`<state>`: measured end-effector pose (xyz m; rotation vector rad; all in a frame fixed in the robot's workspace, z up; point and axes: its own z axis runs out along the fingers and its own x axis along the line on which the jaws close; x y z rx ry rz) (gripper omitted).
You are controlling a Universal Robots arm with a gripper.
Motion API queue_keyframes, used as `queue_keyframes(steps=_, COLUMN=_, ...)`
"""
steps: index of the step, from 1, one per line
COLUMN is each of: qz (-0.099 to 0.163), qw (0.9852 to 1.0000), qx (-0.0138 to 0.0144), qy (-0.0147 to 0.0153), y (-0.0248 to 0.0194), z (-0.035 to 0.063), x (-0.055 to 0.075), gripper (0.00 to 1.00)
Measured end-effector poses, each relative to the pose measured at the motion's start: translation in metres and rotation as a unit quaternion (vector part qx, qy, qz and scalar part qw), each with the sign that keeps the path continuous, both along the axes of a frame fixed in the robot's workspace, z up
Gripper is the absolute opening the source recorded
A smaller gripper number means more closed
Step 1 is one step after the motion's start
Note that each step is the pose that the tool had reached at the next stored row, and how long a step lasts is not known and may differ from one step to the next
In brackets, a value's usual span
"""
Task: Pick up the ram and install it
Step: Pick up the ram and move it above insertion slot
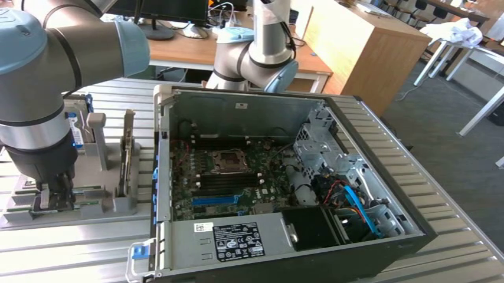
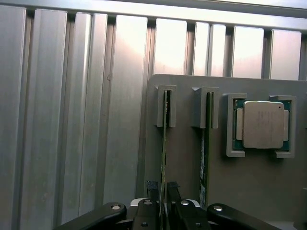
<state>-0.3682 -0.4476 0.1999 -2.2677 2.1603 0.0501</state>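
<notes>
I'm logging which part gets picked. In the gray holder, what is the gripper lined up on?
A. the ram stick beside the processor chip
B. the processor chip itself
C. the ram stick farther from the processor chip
C: the wrist view shows the gripper astride the ram in the outer slot, with a second stick standing between it and the processor chip.

Two ram sticks in all: the first ram stick (image 2: pixel 164 139) stands on edge within the claw (image 2: pixel 163 186); the second ram stick (image 2: pixel 205 143) stands just beside the claw; one silvery processor chip (image 2: pixel 261 123) farther out on that side; one grey holder (image 2: pixel 249 191) beneath the claw; one open computer case (image 1: pixel 236 115) well apart from it.
</notes>
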Motion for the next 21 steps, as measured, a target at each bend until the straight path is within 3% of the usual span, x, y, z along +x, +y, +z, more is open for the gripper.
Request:
queue_keyframes(steps=10, qz=0.000, qw=1.0000, qx=0.0000, qy=0.0000, y=0.0000, z=0.0000, x=0.0000, gripper=0.21)
queue_keyframes(steps=12, qz=0.000, qw=1.0000, qx=0.0000, qy=0.0000, y=0.0000, z=0.0000, x=0.0000, gripper=0.20)
queue_keyframes(steps=14, qz=0.000, qw=1.0000, qx=0.0000, qy=0.0000, y=0.0000, z=0.0000, x=0.0000, gripper=0.12)
queue_keyframes(steps=21, qz=0.000, qw=1.0000, qx=0.0000, qy=0.0000, y=0.0000, z=0.0000, x=0.0000, gripper=0.12)
